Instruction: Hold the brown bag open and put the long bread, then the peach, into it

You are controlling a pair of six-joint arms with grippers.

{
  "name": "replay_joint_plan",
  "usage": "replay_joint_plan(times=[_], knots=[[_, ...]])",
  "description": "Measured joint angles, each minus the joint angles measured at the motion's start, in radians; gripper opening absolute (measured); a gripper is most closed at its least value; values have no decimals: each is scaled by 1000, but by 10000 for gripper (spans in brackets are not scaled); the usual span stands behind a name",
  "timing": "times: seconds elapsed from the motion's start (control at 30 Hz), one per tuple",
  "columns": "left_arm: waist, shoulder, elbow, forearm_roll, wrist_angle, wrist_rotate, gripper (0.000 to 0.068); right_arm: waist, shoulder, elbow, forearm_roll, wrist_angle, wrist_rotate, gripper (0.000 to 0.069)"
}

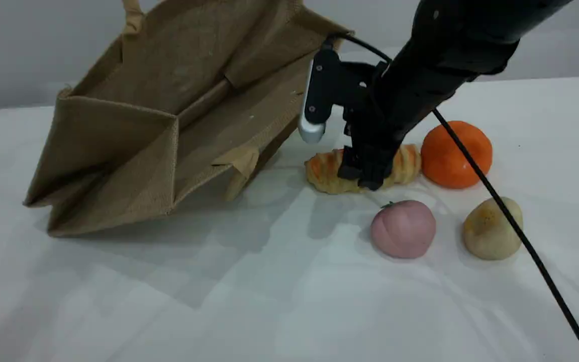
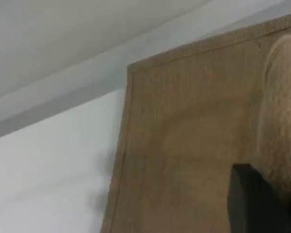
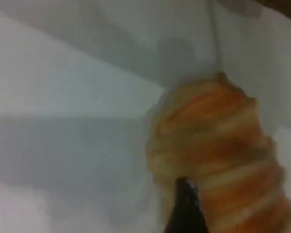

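Nearest the desk's front edge, right of centre, the peach [image 1: 403, 229] sits untouched beside a lumpy beige round item [image 1: 492, 229]; its turn comes second. Just behind it, here's the action: the right gripper [image 1: 365, 177] is down over the middle of the long bread [image 1: 327, 173], fingers spread wide to either side, and the roll lies flat on the desk with no squeeze showing. Right wrist view agrees: striped crust fills the frame above one dark fingertip. An orange fruit [image 1: 456, 154] lies at the bread's right end, so the close should be straight across the roll's middle, gentle enough not to crush it, and the lift should go up before swinging left.

Further back, toward the desk's far left, the brown bag [image 1: 169, 125] tilts with its mouth gaping toward the food. The left gripper [image 2: 274, 213] is clamped tight by the padded handle [image 2: 281, 121], apparently holding the bag tipped up. I'd send the bread in end first, low over the rim.
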Motion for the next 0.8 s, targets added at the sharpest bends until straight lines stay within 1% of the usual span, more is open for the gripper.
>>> replay_joint_plan(times=[0.23, 0.37, 0.47, 0.5, 0.57, 0.63, 0.7, 0.8], knots=[[0, 0, 0, 0, 0, 0, 81, 0, 23, 0, 0, -3, -1, 458], [0, 0, 0, 0, 0, 0, 81, 0, 45, 0, 1, -35, -1, 458], [0, 0, 0, 0, 0, 0, 81, 0, 53, 0, 5, -41, 0, 432], [0, 0, 0, 0, 0, 0, 81, 0, 53, 0, 5, -43, 0, 417], [0, 0, 0, 0, 0, 0, 81, 0, 53, 0, 5, -43, 0, 362], [0, 0, 0, 0, 0, 0, 81, 0, 53, 0, 10, -44, 1, 294], [0, 0, 0, 0, 0, 1, 81, 0, 53, 0, 17, -44, 1, 209], [0, 0, 0, 0, 0, 2, 81, 0, 54, 0, 25, -45, 4, 107]])
